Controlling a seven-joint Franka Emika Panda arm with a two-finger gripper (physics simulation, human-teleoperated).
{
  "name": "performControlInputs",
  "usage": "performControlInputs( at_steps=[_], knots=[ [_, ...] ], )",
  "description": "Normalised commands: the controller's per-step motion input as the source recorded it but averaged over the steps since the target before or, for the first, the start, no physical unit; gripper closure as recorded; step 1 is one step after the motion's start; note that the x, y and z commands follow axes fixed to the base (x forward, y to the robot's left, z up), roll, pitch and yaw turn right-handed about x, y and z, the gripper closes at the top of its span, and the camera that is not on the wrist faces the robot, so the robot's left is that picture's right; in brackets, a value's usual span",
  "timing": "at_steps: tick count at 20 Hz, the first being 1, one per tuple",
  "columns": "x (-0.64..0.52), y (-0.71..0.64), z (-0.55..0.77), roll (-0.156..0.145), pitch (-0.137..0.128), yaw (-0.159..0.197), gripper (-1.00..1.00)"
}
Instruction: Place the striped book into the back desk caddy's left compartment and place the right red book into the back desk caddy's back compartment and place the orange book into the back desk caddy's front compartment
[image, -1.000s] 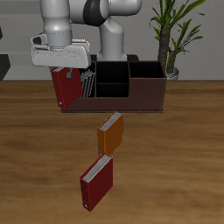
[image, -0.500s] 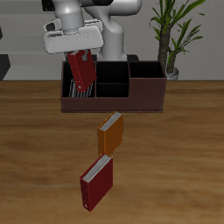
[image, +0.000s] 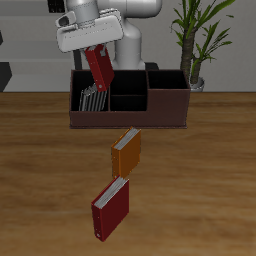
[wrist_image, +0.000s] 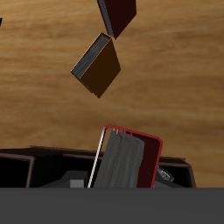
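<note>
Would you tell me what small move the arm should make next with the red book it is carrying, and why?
Probably carry it a little farther along and lower it. The gripper holds the right red book tilted above the back desk caddy, the striped book already sits in its end cell, and the back compartment looks free.

No text, label, brand, number or sign can be read on the books, the caddy or the counter in either view.
</note>
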Motion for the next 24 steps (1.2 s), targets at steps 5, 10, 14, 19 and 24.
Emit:
performControlInputs(
  at_steps=[5,10,14,19,24],
  knots=[
    [-0.41,-0.02,0.1,0.024,-0.009,0.036,1.0],
    [-0.26,-0.06,0.08,0.005,-0.019,0.035,1.0],
    [-0.35,0.03,0.02,0.039,0.011,0.069,1.0],
    [-0.19,0.12,0.0,0.043,0.005,0.146,1.0],
    [-0.19,0.13,-0.05,0.034,-0.002,0.219,1.0]
  ],
)
